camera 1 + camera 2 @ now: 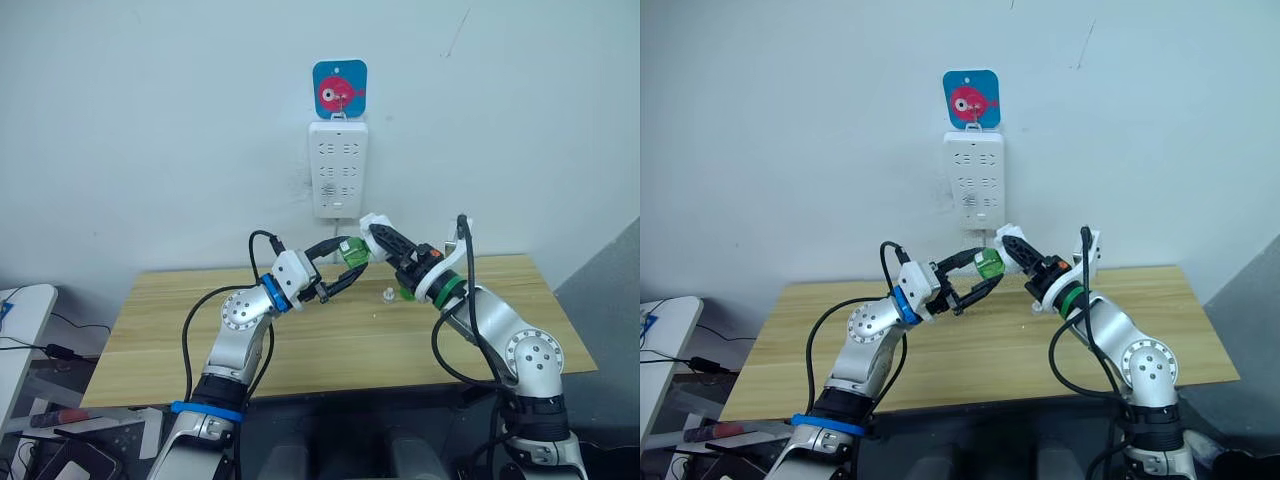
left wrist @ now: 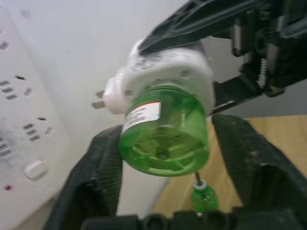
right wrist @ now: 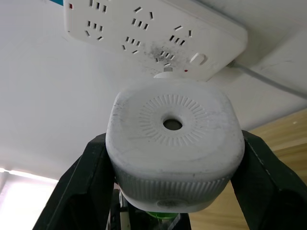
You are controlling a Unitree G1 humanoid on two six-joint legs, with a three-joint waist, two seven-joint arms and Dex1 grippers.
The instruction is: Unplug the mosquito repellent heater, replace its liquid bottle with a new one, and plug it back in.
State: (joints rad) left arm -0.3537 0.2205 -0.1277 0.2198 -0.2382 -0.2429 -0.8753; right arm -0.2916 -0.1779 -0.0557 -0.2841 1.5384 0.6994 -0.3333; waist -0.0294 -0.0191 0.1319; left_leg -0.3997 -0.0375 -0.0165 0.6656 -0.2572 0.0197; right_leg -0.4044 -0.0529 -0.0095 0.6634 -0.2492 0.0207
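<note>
We hold the mosquito repellent heater (image 3: 172,143) unplugged in the air below the power strip (image 1: 338,167), our right pincer (image 1: 377,238) clamped on its body. Our left pincer (image 1: 345,267) stands open around the green bottle (image 2: 163,136) screwed into it. We judge the bottle swap is in hand: next, close and twist it free, while another small bottle (image 1: 407,292) waits on the tabletop (image 1: 330,340).

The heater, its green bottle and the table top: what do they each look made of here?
The heater looks like matte white moulded plastic, with ribbed vents around a hole and grey smudges. Its green bottle seems translucent glossy plastic, since light passes through its base. The table top shows pale wood grain, though real wood or laminate can't be told.
</note>
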